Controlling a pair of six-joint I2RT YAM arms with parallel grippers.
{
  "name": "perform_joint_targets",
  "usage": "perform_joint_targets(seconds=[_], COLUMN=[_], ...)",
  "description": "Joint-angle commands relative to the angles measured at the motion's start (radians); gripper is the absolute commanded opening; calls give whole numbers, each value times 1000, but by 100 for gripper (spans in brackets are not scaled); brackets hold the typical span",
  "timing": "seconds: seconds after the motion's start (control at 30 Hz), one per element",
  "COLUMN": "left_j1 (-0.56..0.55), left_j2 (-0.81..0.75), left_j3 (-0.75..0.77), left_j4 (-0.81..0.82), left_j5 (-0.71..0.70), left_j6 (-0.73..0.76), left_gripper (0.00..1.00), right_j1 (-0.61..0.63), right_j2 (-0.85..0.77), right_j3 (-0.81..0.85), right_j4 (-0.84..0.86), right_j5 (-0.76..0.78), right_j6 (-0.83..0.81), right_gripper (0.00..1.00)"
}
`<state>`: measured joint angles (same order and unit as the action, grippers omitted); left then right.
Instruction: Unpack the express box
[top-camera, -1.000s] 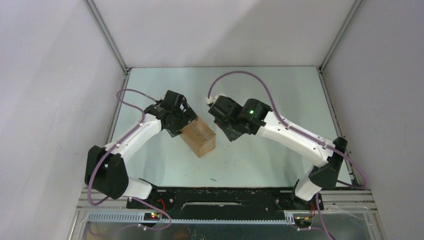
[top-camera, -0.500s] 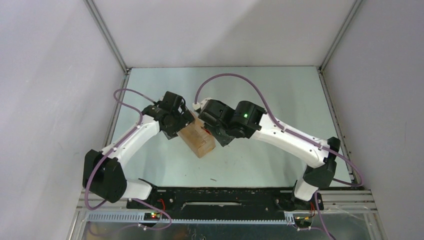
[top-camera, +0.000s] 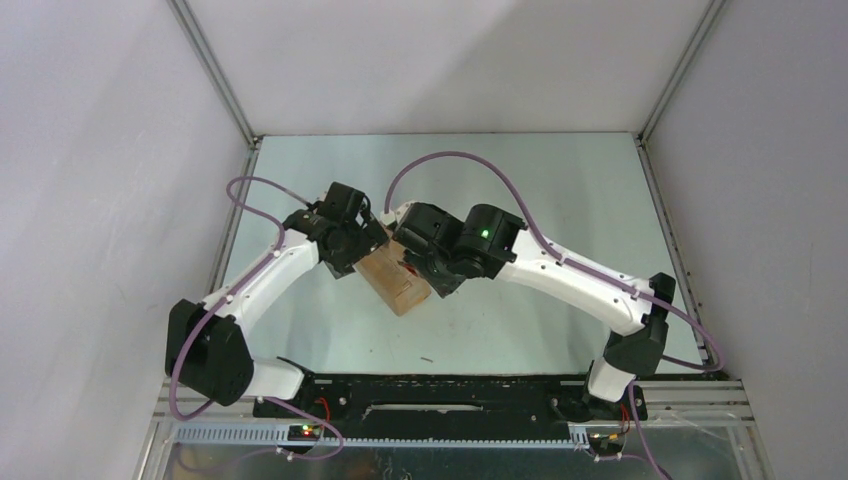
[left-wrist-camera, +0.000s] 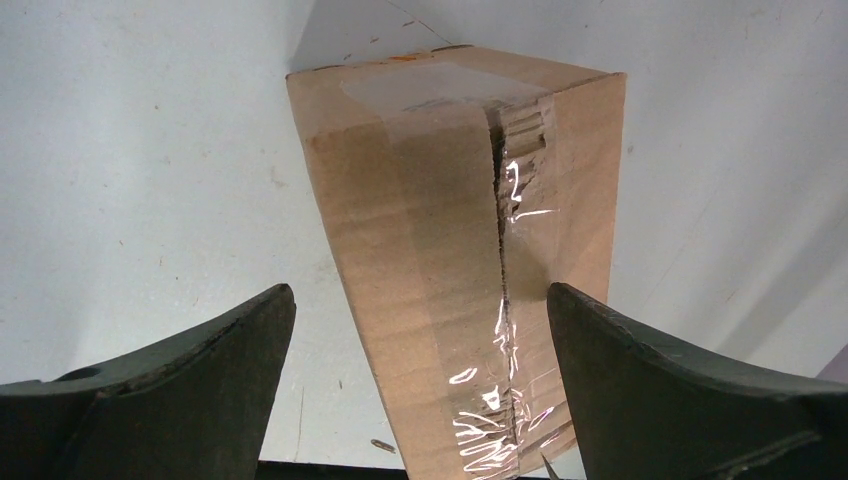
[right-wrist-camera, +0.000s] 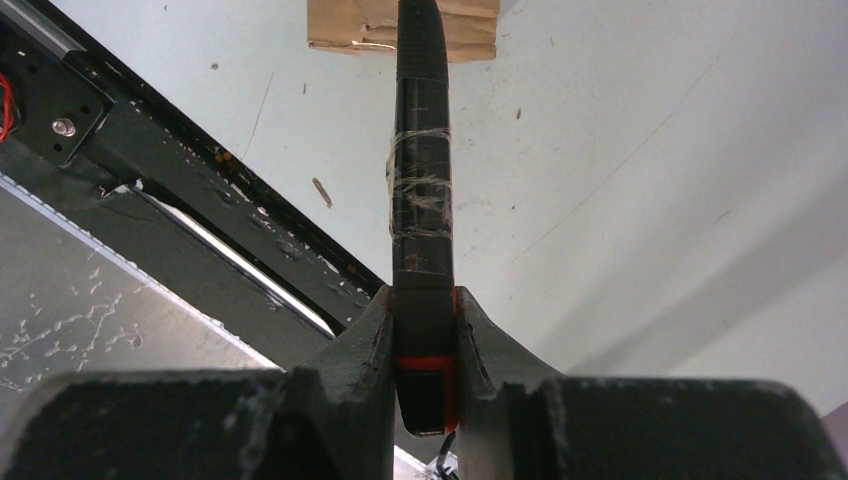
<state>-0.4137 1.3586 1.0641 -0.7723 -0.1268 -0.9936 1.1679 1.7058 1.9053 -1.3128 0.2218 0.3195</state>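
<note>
The express box (top-camera: 400, 284), a brown carton with clear tape along its seam, lies in the middle of the table. In the left wrist view the box (left-wrist-camera: 430, 220) stands between my fingers. My left gripper (top-camera: 360, 250) (left-wrist-camera: 418, 300) is open and straddles the box's far-left end. Its left finger is clear of the cardboard and its right finger is at the box's side. My right gripper (top-camera: 418, 262) (right-wrist-camera: 424, 300) is shut on the red-and-black utility knife (right-wrist-camera: 421, 170). The knife's tip reaches the box (right-wrist-camera: 345, 30), and the tip itself is out of view.
The black base rail (top-camera: 450, 385) runs along the near edge and also shows in the right wrist view (right-wrist-camera: 200, 190). A small scrap (top-camera: 427, 359) lies on the table in front of the box. Purple cables (top-camera: 470, 160) arch above both wrists. Enclosure walls stand on three sides.
My right arm has swung left with the knife, from beside the box to over its top. My left gripper has stayed at the box's far-left end.
</note>
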Motion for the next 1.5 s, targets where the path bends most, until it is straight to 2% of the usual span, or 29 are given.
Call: perform_joint_targets(seconds=[0.0,0.37,0.6,1.2,1.47], left_j1=[6,6,5,-20,-22], left_j2=[-13,-11,14,-3,12], left_j3=[65,66,65,0,-11], left_j4=[12,30,11,-53,-83], left_j5=[2,25,-7,-177,-224], left_j6=[23,33,11,-240,-299], left_gripper=[100,100,98,82,80], right_j1=[5,4,9,10,10], right_j2=[16,26,21,5,-26], right_j3=[-7,-35,-37,-27,-77], right_j4=[29,35,-16,-160,-183], right_j5=[-8,-11,-39,-121,-119], right_j6=[-16,-21,-20,16,29], right_gripper=[0,0,0,0,0])
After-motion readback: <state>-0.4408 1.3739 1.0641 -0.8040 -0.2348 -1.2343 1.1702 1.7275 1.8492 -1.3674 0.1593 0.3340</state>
